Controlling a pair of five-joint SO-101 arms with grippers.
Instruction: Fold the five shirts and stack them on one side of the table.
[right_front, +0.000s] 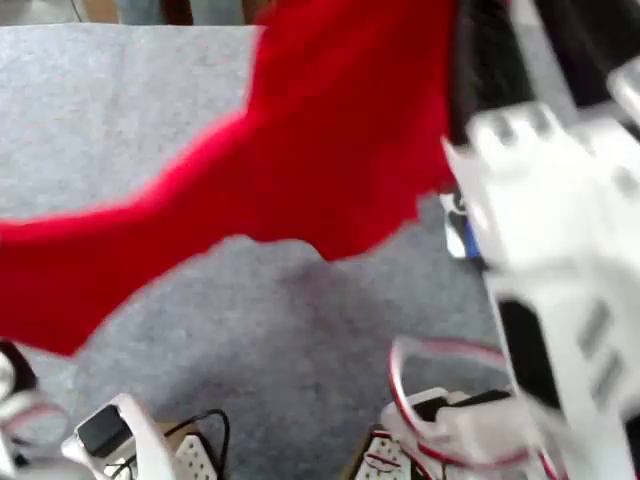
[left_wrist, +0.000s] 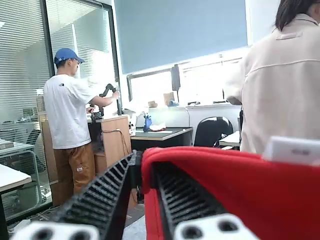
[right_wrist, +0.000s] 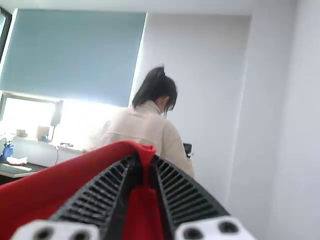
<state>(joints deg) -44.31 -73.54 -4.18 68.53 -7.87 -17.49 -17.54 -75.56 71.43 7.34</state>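
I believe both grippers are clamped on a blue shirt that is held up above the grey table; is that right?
Not quite: the shirt is red, not blue. The high view shows it held up above the grey table. The wrist views show the same red cloth clamped in the left gripper and in the right gripper. The rest of your statement stands.

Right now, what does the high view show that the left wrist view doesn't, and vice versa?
High view: the grey table beneath, with the red shirt hanging spread above it and a white arm beside. Left wrist view: the left gripper with ribbed fingers shut on a cloth edge. Shared: the red shirt, lifted.
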